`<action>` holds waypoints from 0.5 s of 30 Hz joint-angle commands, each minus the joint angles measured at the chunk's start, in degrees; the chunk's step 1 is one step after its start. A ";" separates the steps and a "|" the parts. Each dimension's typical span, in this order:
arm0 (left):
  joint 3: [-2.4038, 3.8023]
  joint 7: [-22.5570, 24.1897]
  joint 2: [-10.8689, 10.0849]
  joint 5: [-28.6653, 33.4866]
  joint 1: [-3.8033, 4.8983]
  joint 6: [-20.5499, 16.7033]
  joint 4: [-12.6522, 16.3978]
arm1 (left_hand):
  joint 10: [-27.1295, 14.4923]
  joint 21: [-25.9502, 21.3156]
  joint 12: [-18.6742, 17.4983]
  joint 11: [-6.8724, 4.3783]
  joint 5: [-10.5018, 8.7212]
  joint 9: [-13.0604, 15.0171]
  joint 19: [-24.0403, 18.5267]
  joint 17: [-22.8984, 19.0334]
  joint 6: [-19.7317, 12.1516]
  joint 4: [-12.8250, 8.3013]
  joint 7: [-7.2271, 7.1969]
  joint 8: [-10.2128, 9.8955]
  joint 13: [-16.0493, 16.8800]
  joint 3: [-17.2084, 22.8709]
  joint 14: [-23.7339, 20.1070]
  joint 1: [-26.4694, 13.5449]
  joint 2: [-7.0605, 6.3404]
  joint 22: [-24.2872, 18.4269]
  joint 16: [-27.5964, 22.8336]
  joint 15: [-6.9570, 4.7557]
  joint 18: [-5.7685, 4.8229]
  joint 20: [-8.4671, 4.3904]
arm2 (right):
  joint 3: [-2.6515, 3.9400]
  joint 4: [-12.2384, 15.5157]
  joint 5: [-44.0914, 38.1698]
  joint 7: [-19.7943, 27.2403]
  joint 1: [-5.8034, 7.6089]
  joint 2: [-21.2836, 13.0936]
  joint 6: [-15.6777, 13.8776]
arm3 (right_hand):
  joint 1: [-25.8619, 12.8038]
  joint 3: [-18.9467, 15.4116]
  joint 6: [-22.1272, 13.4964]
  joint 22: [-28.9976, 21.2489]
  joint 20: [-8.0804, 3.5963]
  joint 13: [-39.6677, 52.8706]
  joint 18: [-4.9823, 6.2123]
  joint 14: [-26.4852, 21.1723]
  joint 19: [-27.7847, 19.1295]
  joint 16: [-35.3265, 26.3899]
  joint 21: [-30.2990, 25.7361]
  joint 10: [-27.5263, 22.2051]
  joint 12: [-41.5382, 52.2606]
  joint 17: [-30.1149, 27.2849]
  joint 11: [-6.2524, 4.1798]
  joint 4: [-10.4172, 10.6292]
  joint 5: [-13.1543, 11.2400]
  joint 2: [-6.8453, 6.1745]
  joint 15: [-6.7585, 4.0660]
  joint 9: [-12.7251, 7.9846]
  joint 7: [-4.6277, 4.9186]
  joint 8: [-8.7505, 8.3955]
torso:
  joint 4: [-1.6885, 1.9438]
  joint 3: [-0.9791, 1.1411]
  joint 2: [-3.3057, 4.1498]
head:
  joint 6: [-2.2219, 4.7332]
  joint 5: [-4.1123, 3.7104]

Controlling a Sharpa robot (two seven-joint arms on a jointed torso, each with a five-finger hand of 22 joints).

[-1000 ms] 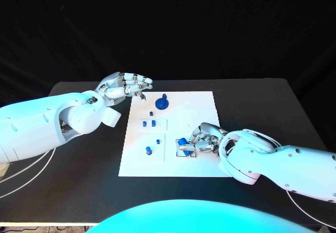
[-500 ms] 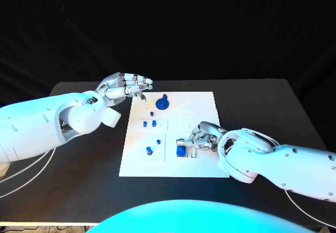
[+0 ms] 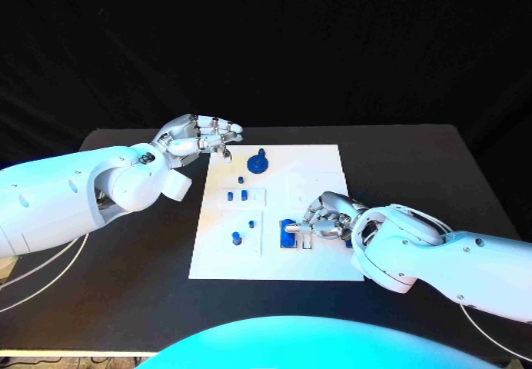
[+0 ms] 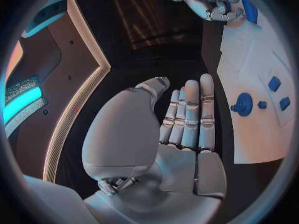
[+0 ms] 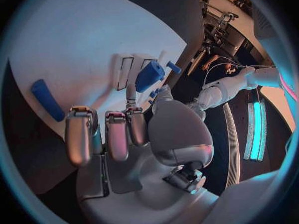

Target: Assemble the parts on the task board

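One white task board (image 3: 299,169) is lying on one black table (image 3: 421,161), about seven small blue parts (image 3: 256,163) are sitting on the board, and two hands (image 3: 203,134) are showing.

Parts (image 3: 257,162) on task board (image 3: 316,165), mid-table (image 3: 443,165)

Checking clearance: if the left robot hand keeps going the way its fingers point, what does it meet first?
Probably the round blue part at the board's far end. In the head view the left robot hand hovers off that corner, fingers toward it. Height is unclear, so it may pass over.
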 commanded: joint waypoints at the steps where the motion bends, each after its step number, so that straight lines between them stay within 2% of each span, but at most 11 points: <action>1: 0.03 0.23 0.00 0.37 0.02 0.90 0.15 | 0.24 -0.20 -0.40 0.19 -0.20 0.04 0.19 0.07 0.20 0.25 -0.04 0.18 -0.07 0.09 -0.17 -0.31 -0.01 -0.05 -0.19 0.25 0.83 0.12 | -0.02 1.33 -1.73 3.18 -0.10 -0.95 0.11 | 2.80 -0.23 0.05 13.01 -0.06 7.38 -0.15 4.52 4.81 -0.20 0.12 0.21 -0.21 8.56 -0.03 -0.39 0.09 -0.77 -0.24 0.02 -0.15 0.58 | -0.04 0.02 -0.01 | 0.00 0.14; 6: 0.03 0.23 0.00 0.37 0.02 0.90 0.12 | 0.24 -0.20 -0.40 0.19 -0.20 0.04 0.19 0.07 0.20 0.25 -0.04 0.18 -0.07 0.09 -0.17 -0.31 -0.01 -0.05 -0.19 0.25 0.83 0.12 | -0.02 2.49 -2.17 4.10 -0.32 -1.85 1.00 | 7.20 1.59 1.13 13.24 -0.35 7.94 -0.31 4.61 4.97 -0.04 1.00 0.70 0.39 8.96 -0.50 -0.15 0.19 -2.03 -0.61 0.42 -0.68 1.86 | -0.11 0.00 -0.02 | 0.00 0.11; 9: 0.03 0.23 0.07 0.37 0.02 0.94 0.09 | 0.24 -0.20 -0.40 0.19 -0.20 0.04 0.19 0.07 0.20 0.25 -0.04 0.18 -0.07 0.09 -0.17 -0.31 -0.01 -0.05 -0.19 0.25 0.83 0.12 | -0.03 2.47 -2.25 4.19 -0.43 -1.82 1.36 | 7.86 2.46 1.45 13.32 -0.45 8.11 -0.37 4.66 5.02 0.05 1.35 0.85 0.58 9.17 -0.65 -0.15 0.19 -2.40 -0.73 0.56 -0.86 2.28 | -0.09 -0.02 -0.04 | 0.00 0.08; 15: 0.03 0.19 0.12 0.37 0.02 0.98 0.09 | 0.24 -0.20 -0.40 0.19 -0.20 0.04 0.19 0.07 0.20 0.25 -0.04 0.18 -0.07 0.09 -0.17 -0.31 -0.01 -0.05 -0.19 0.25 0.83 0.12 | -0.06 1.59 -2.34 3.74 -0.58 -1.22 1.84 | 7.97 3.03 1.89 13.42 -0.54 8.37 -0.44 4.71 5.09 0.17 1.75 1.09 0.92 9.42 -0.82 -0.08 0.18 -2.23 -0.86 0.74 -1.05 2.78 | 0.10 -0.04 0.05 | 0.00 0.02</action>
